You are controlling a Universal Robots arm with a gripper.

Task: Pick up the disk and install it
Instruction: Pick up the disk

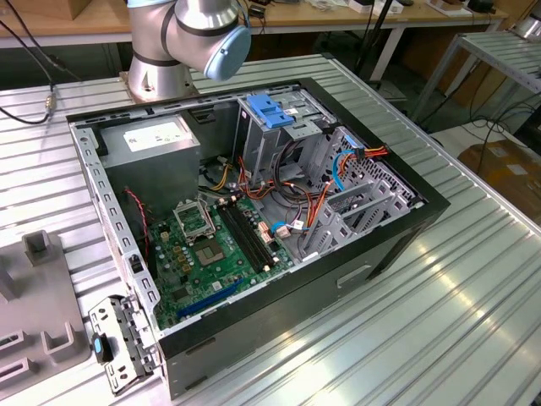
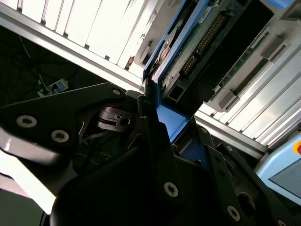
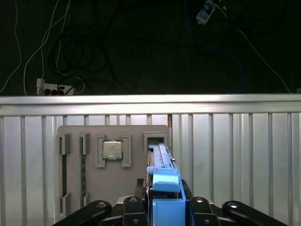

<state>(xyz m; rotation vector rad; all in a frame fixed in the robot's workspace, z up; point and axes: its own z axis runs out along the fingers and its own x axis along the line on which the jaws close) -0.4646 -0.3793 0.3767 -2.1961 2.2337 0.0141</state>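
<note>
Picking step in hand, install not yet started.

Exterior view, from its left:
- grey fixture tray (image 1: 34, 313) on the bench (image 1: 439, 321)
- open computer case (image 1: 397, 245) holding the power supply (image 1: 156, 156) and motherboard (image 1: 199, 254)
- blue-topped drive cage (image 1: 275, 127) further toward that view's right

First wrist view: the gripper (image 3: 164, 206) is over the tray. The disk (image 3: 162, 165) stands on edge between its linkages, with its far end at a tray slot just beside the CPU (image 3: 113, 150) pocket. Can't tell whether it's seated in the slot or just clear of it.

Second wrist view: fingers (image 2: 154, 136) are pressed onto the blue side rail, pinching the disk edge-on.

Judgement: the next move calls for a straight pull along the slot with no twist, or the rails could bind. The grip sits at one end of the disk, so go slow and watch for droop.
</note>
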